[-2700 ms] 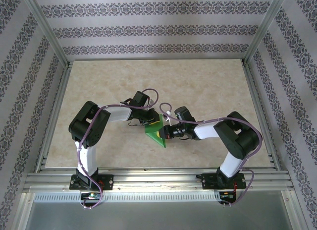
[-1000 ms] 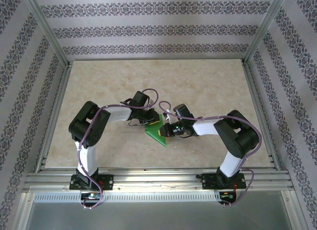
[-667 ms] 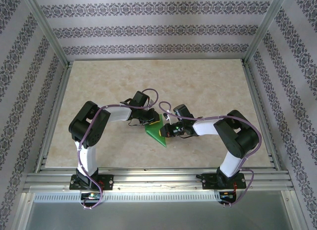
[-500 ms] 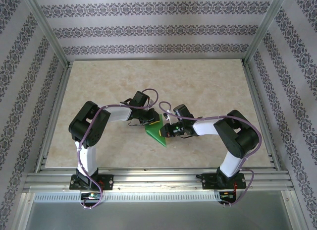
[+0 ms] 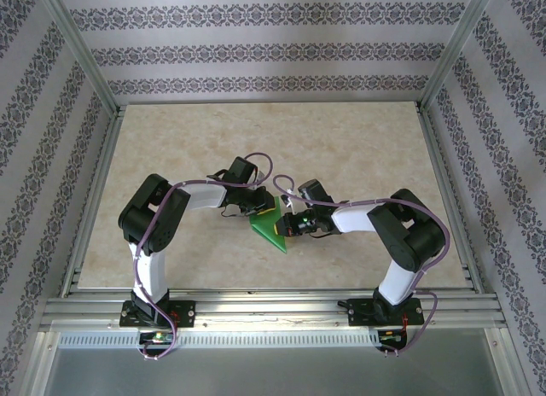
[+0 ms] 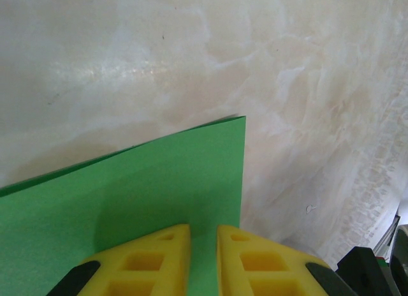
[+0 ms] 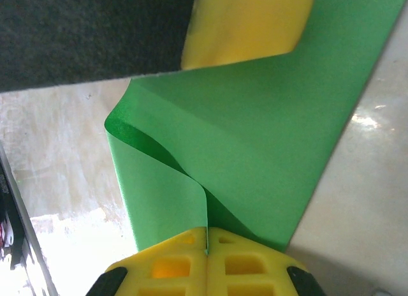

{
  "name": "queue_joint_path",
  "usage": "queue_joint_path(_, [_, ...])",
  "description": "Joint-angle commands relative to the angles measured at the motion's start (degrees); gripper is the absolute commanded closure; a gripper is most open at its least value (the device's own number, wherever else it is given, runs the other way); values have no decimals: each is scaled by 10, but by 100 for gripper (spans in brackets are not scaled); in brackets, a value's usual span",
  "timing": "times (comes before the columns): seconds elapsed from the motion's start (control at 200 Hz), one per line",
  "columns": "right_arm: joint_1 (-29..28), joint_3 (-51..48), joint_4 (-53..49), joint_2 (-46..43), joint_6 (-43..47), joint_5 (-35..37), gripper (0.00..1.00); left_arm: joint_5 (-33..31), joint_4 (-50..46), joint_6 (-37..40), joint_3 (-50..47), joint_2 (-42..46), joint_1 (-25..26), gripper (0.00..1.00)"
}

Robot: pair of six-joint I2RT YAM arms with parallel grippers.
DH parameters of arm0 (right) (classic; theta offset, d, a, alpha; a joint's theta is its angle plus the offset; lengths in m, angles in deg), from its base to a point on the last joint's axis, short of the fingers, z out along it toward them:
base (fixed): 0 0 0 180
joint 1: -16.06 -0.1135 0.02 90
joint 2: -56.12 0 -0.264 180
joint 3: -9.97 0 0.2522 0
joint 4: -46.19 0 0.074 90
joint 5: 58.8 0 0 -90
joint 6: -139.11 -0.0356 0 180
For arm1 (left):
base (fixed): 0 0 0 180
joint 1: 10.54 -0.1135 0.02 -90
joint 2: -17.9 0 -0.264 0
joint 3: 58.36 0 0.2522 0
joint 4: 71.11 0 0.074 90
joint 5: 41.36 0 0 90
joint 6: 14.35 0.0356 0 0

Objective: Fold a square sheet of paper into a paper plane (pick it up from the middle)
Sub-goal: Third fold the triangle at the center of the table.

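Square sheet of paper, bright green, sits between the two arms in the overhead view as an angular, roughly triangular shape and not a full square. Its far edge is just at the tip of the left hand and its near side is against the right hand, and bare table lies well beyond both. From the left wrist, the left hand has its jaws almost together, with a slim gap through which green shows. The sheet spreads flat ahead of the fingertips, one straight edge running away from the right-side finger over the table. Whether this hand pinches the paper or only presses on it I cannot tell. From the right wrist, the right hand is clamped tight on the paper, and a raised, curling layer of the sheet runs straight into the seam between its jaws. One of the left hand's fingers shows over the sheet, and the table lies off to the side. As a judgement, the fold is at an early stage: one layer is lifted and bent over but not creased flat, there is no pointed nose, centre ridge or wings, and most of the folding is left.
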Motion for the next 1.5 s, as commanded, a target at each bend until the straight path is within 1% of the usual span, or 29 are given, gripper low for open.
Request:
queue_joint_path(0.0, [2, 6, -13, 20, 11, 19, 100, -7, -32, -5, -10, -4, -3, 80])
queue_joint_path(0.235, [1, 0, -15, 19, 9, 25, 100, -9, -48, 4, 9, 13, -3, 79])
queue_joint_path(0.35, [0, -5, -10, 18, 6, 27, 100, -14, -53, 7, 17, 40, -3, 71])
queue_joint_path(0.4, [0, -6, -9, 19, 4, 27, 100, -16, -55, 6, 19, 51, -3, 70])
queue_joint_path(0.595, [0, -12, 1, 19, -2, 28, 100, -40, -60, -6, -23, 116, -3, 70])
queue_joint_path(0.684, [0, -12, 1, 20, -2, 28, 100, -40, -33, -27, -66, 153, 0, 74])
queue_joint_path(0.799, [0, -13, 0, 20, -3, 30, 100, -41, 9, -60, -126, 204, 6, 86])
queue_joint_path(0.899, [1, -14, 0, 21, -4, 31, 100, -48, 69, -101, -184, 241, 22, 97])
queue_joint_path(0.944, [0, -14, 0, 22, -4, 32, 100, -55, 98, -121, -210, 253, 31, 100])
queue_joint_path(1.049, [0, -14, 1, 24, -6, 33, 100, -75, 171, -160, -264, 265, 50, 100])
queue_joint_path(1.134, [0, -14, 3, 25, -6, 34, 100, -80, 212, -177, -284, 252, 59, 100])
queue_joint_path(1.339, [1, -10, 0, 30, -5, 32, 100, -85, 275, -203, -293, 209, 77, 100])
queue_joint_path(1.494, [1, -11, -2, 30, -4, 33, 100, -88, 288, -212, -291, 188, 83, 100])
